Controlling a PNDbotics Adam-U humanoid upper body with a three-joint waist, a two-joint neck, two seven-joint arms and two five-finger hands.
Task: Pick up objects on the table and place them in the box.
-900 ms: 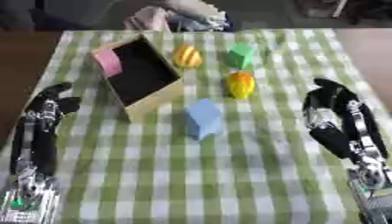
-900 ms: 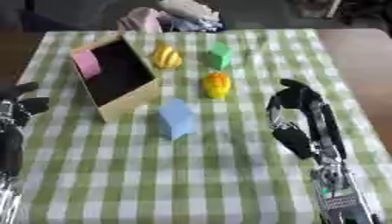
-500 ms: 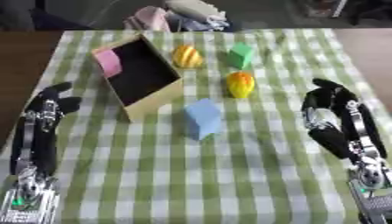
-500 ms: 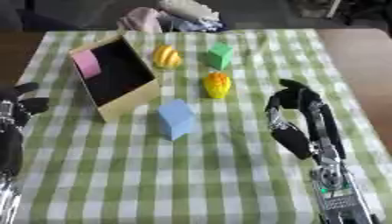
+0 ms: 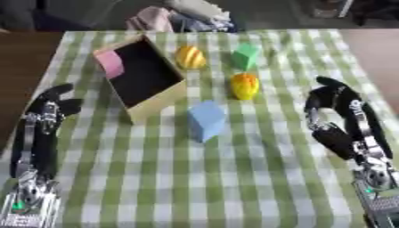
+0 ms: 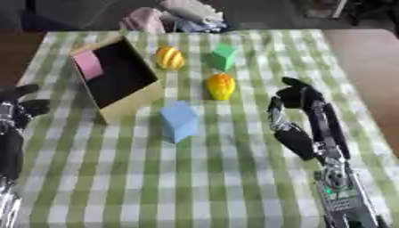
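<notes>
A tan cardboard box [image 5: 160,95] stands upright on the green checked tablecloth, its dark opening facing up, with a pink piece [image 5: 110,63] on its left wall. A light blue block [image 5: 206,120] stands just right of the box's front corner. Further back sit a yellow-orange fruit-like piece [image 5: 245,85], a yellow striped rounded piece [image 5: 190,56] and a green block [image 5: 246,56]. My right hand [image 5: 332,95] hovers at the right, fingers relaxed, holding nothing, apart from the orange piece. My left hand [image 5: 53,104] hovers open at the left edge.
A pile of cloth-like things [image 5: 181,15] lies beyond the table's far edge. Bare brown tabletop [image 5: 23,58] shows at the left of the cloth [image 5: 195,178] and at the right. The near half of the cloth holds only my two forearms.
</notes>
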